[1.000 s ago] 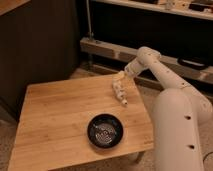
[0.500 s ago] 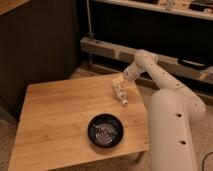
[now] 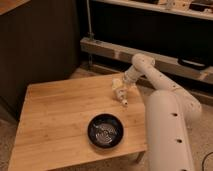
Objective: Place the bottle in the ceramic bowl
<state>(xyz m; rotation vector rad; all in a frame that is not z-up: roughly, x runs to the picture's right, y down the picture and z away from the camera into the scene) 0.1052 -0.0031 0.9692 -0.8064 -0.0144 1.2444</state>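
Observation:
The black ceramic bowl (image 3: pixel 105 131) with pale swirl marks sits on the wooden table (image 3: pixel 55 120), near its front right. The small whitish bottle (image 3: pixel 121 96) is at the table's far right side, tilted with its white cap pointing down and to the right. My gripper (image 3: pixel 118 88) is directly over the bottle's upper end and touches or nearly touches it. The bottle rests on the table. The bowl holds nothing.
My white arm (image 3: pixel 165 125) runs down the right side of the view and covers the table's right edge. Behind the table stands a dark cabinet wall with a metal rail (image 3: pixel 125 52). The floor at the left is speckled.
The arm's near segment has moved only a little. The gripper has come down toward the bottle, which has stayed at almost the same spot.

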